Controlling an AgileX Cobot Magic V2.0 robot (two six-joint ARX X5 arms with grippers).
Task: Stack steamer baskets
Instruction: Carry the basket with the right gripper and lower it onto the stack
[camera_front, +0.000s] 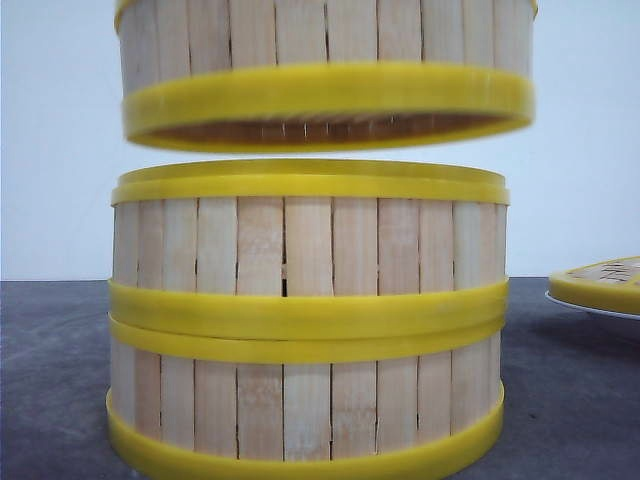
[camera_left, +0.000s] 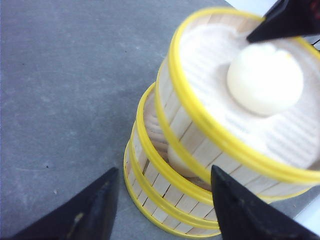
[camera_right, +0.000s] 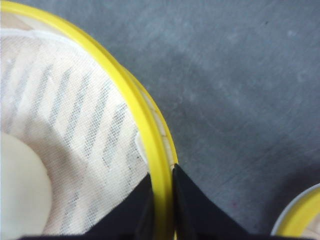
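The top basket hangs in the air just above a stack of 2 baskets on the grey table, apart from it. The right gripper is pinched on this basket's yellow rim, 1 finger inside and 1 outside. A white bun lies inside the basket. The left gripper is wide apart and holds nothing, the stack just beyond its fingers. A lid lies on a plate well apart.

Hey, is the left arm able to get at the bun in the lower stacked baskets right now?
Probably not. The raised basket, pinched at its rim by the right gripper, hangs right over the stack, covering that bun. The left gripper hovers open beside it.
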